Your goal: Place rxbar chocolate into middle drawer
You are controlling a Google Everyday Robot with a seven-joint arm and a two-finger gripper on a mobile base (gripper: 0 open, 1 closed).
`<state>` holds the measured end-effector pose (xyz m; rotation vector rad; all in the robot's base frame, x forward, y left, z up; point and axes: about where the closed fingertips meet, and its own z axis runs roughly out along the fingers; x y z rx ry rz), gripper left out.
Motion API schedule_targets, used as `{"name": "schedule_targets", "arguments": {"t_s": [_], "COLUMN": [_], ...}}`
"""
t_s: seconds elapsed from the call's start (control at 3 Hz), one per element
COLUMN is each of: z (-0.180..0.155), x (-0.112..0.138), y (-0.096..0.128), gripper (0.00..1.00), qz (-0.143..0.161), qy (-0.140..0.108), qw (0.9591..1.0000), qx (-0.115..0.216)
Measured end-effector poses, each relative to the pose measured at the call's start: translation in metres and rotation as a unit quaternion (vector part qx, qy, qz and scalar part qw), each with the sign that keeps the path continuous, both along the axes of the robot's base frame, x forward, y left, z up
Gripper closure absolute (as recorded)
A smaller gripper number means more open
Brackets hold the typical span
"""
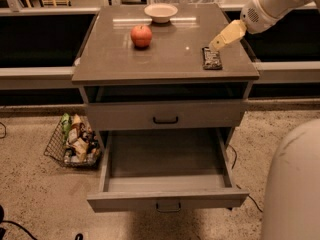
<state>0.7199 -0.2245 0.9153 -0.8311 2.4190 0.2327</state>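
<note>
The rxbar chocolate [211, 58], a small dark bar, lies flat on the right side of the grey cabinet top [165, 59]. My gripper [216, 45], tan on a white arm, comes in from the upper right and hovers just above the bar's far end. The middle drawer [167, 198] is pulled out wide below, and its grey tray shows nothing inside. The drawer above it [165, 115] has a black handle and is closed.
A red apple [141, 35] and a white bowl [160, 12] sit on the cabinet top at the back left. A wire basket of packets [75, 141] stands on the floor to the left. A white rounded robot part [295, 184] fills the lower right corner.
</note>
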Motion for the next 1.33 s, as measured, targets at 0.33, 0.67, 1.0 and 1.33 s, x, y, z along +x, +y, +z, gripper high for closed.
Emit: {"name": "schedule_targets", "arguments": {"t_s": [0.33,0.67,1.0,1.33], "z": [-0.021,-0.042,-0.056,-0.069], "x": [0.028,0.047,0.065,0.078], "y": [0.000,0.007,0.021,0.036], "gripper": [0.00,0.00,0.00,0.00], "qz": [-0.080,-0.135,-0.158,-0.167], "qy": [0.028,0.057,0.071,0.082], "qw": [0.9959,0.9873,0.9832,0.9817], "qx": [0.032,0.062,0.058,0.041]}}
